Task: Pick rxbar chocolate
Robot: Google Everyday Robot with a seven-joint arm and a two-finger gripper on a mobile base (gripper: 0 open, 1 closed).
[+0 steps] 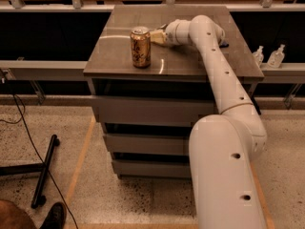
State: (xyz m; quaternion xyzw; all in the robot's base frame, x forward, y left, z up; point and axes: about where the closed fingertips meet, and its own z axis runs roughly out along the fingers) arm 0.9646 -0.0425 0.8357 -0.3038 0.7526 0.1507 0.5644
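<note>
The drink can stands on the cabinet top, towards its near left. The gripper sits low over the top, just behind and to the right of the can. The arm reaches it from the near right, crossing the top's right half. Two bottles stand on a ledge right of the cabinet, and a stand base and a shoe lie on the floor at near left.

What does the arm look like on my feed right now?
Smooth cream-white arm of rounded tubular links, small dark holes along them, no loose cables showing. Its gripper, tan-tinted, sits over the table beside the can.
</note>
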